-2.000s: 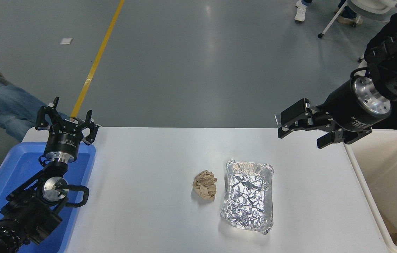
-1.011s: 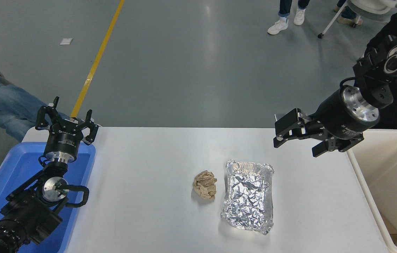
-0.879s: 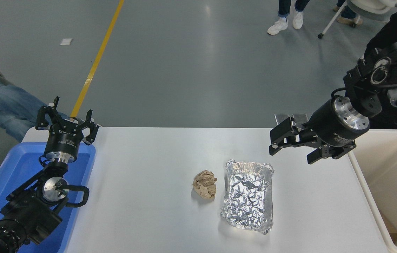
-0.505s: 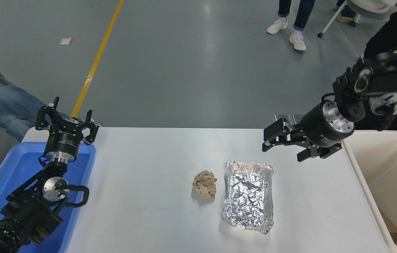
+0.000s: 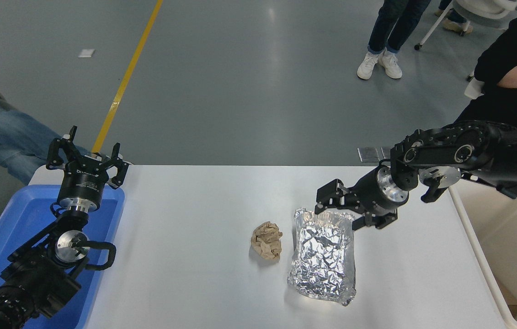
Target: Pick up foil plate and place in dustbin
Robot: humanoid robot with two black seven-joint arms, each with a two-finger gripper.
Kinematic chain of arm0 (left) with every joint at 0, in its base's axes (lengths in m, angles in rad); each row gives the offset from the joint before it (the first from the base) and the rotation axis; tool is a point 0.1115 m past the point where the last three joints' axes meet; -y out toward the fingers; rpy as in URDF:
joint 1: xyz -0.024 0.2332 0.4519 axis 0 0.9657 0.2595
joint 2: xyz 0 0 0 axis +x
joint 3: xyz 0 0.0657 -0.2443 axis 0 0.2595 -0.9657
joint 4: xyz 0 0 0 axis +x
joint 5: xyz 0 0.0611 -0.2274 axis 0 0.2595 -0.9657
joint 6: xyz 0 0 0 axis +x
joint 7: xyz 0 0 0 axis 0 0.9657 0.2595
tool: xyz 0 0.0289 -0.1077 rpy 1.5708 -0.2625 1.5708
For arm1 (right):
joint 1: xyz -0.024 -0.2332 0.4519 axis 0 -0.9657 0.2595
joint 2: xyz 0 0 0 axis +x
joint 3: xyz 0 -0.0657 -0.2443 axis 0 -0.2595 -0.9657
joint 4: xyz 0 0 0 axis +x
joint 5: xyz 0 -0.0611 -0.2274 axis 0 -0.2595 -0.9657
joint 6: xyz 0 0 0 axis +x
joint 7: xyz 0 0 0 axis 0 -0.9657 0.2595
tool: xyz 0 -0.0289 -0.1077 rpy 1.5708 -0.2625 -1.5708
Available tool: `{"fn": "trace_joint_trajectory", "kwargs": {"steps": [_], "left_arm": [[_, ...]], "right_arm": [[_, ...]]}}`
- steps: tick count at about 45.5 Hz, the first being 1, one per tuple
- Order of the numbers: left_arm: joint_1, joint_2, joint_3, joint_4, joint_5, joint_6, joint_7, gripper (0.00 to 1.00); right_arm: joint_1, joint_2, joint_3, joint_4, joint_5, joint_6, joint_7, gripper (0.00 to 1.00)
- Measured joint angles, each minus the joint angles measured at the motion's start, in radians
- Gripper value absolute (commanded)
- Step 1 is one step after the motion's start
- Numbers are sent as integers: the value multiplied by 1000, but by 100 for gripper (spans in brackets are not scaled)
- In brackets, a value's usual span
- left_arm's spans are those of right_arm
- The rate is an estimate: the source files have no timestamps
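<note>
The foil plate (image 5: 323,256), a shiny crinkled rectangular tray, lies on the white table (image 5: 185,237) right of centre. My right gripper (image 5: 335,211) is open over the plate's far rim; I cannot tell whether its fingers touch the foil. The cream dustbin (image 5: 487,256) stands at the table's right edge, partly cut off by the picture. My left gripper (image 5: 87,160) is parked open at the lower left, above the blue tray.
A crumpled brown paper ball (image 5: 266,241) lies just left of the foil plate. A blue tray (image 5: 7,237) sits at the table's left end. People stand and sit on the floor beyond the table.
My right arm has swung down and to the left, from high near the dustbin to above the foil plate's far rim. The plate, the paper ball and the left arm have not moved.
</note>
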Motion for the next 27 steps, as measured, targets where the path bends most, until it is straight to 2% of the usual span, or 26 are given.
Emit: {"fn": "trace_joint_trajectory", "kwargs": {"steps": [23,27], "left_arm": [[0,0,0,0,0,0,0,99],[0,0,0,0,0,0,0,99]], "right_arm": [[-219,41,16,-121,-159,-129,-14,100],[-247,51,17,-137,-169,-154,-14,97]]}}
